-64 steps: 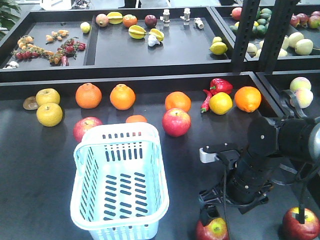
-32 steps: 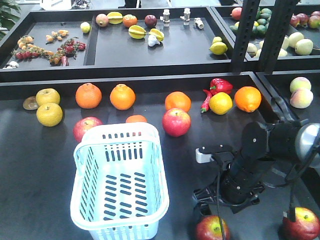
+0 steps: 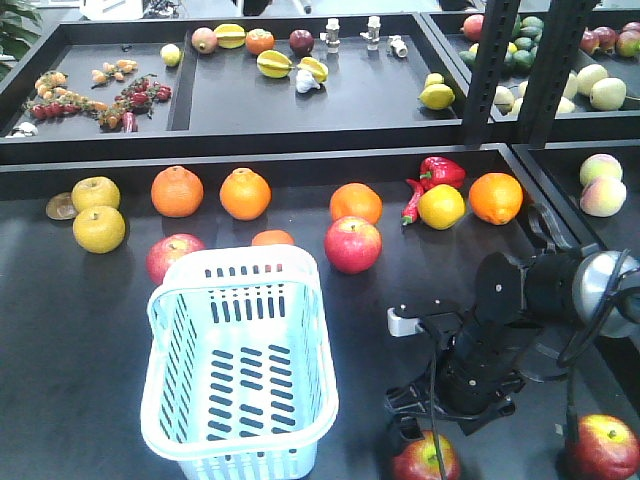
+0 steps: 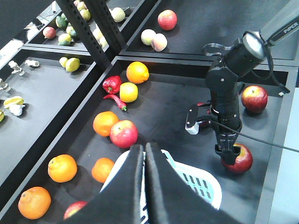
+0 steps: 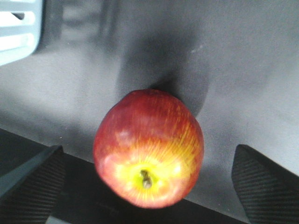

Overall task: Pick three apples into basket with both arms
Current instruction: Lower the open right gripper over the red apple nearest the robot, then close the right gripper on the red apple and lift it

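Your right gripper [image 5: 149,184] hangs wide open astride a glossy dark red apple with a yellow patch round its stem [image 5: 148,140], and it grips nothing. The apple sits on the black table [image 3: 80,330], off the right side of the pale blue slotted plastic basket [image 3: 240,262], level with its near end.

If you close too high on that round, slick skin, I'd expect it to squirt out and roll away from the basket, perhaps over what looks like the table's lip.

Your left gripper [image 4: 144,186] is pressed shut and empty, high up and off to the left of the basket. Bring the apple across too low and the fruit may clip the basket's thick rim.
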Robot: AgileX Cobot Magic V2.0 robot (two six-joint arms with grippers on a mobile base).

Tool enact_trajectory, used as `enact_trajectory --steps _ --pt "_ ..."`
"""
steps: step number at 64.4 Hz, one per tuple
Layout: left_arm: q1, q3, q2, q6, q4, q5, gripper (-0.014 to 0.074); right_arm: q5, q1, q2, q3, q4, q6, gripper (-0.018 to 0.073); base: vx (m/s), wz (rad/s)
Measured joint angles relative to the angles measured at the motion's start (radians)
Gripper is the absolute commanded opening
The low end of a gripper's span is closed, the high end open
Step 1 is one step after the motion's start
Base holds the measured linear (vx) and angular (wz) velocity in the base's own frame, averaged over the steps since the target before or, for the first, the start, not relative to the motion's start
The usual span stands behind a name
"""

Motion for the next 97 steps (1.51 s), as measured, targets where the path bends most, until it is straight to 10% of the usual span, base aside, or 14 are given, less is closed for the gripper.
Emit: enact_trajectory --steps 42,97 --pt "0.000 0.000 0.000 0.000 0.000 0.000 -0.0006 -0.005 0.000 0.113 -0.002 0.021 0.001 0.0660 0.00 0.00" --pt "0.000 0.000 0.000 0.000 0.000 0.000 -0.0006 -0.029 0.000 0.133 -0.002 0.086 0.001 0.0312 0.00 0.00"
